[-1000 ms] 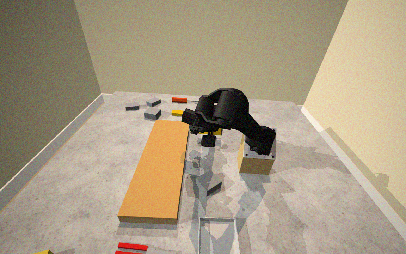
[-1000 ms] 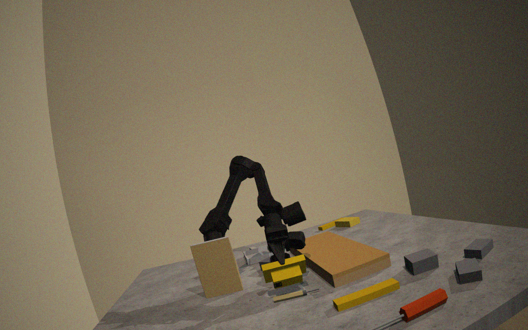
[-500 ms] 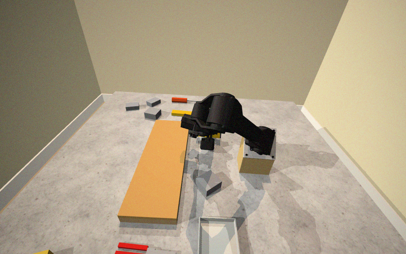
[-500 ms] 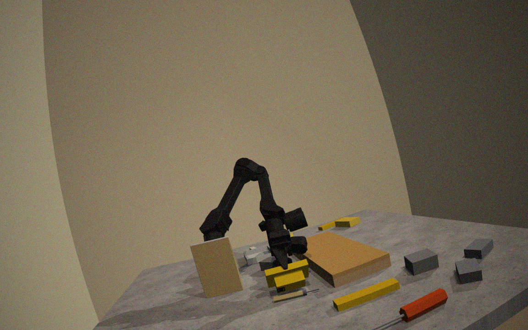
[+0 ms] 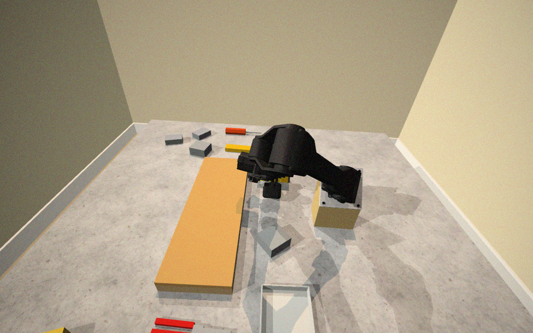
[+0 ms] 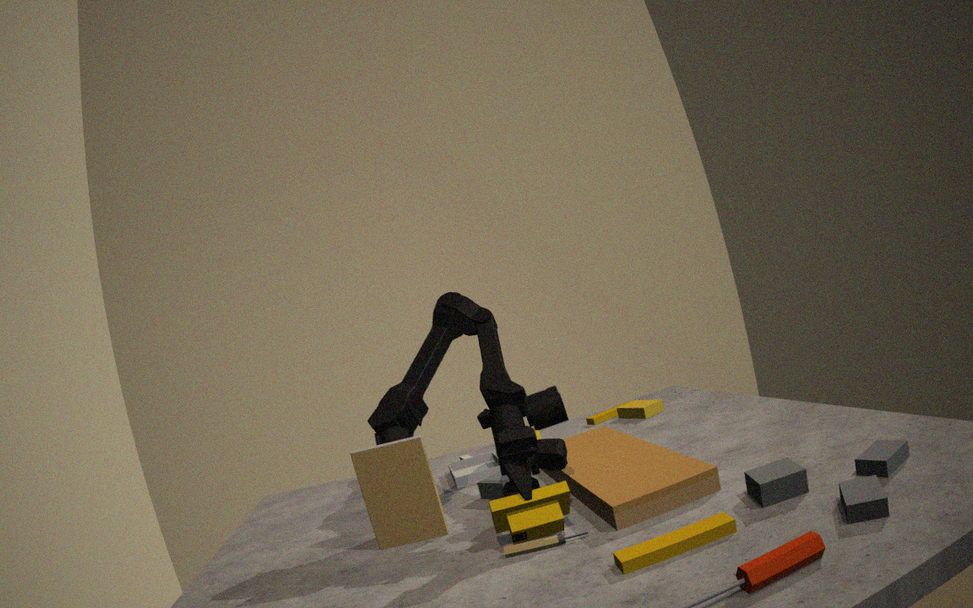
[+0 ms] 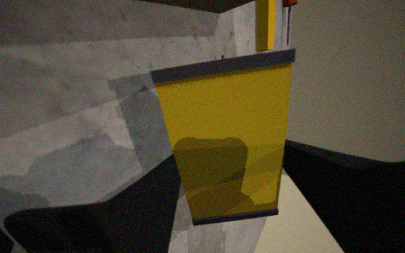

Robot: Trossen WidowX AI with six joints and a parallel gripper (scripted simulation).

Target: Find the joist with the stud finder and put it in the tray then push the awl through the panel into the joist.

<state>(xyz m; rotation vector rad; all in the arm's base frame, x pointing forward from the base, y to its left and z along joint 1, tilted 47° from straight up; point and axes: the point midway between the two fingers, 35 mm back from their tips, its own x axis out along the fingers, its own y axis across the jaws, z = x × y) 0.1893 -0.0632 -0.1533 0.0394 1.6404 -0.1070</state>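
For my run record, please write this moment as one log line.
gripper: shut on yellow tool | place: beside orange panel | tray: yellow tool not inside

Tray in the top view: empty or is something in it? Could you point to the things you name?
No object shows in the visible part of the tray point(image 5: 310, 306), only light and shadow; its near end is cut off, so cannot tell there.

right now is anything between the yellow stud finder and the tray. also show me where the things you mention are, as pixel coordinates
Yes: a gray rectangular block point(image 5: 274, 237) point(image 6: 489, 491) lies on the table between the stud finder point(image 5: 283, 179) point(image 6: 535, 521) point(image 7: 223, 112) and the tray point(image 5: 286, 286) point(image 6: 469, 477). It looks low, so a raised carry should probably pass over it.
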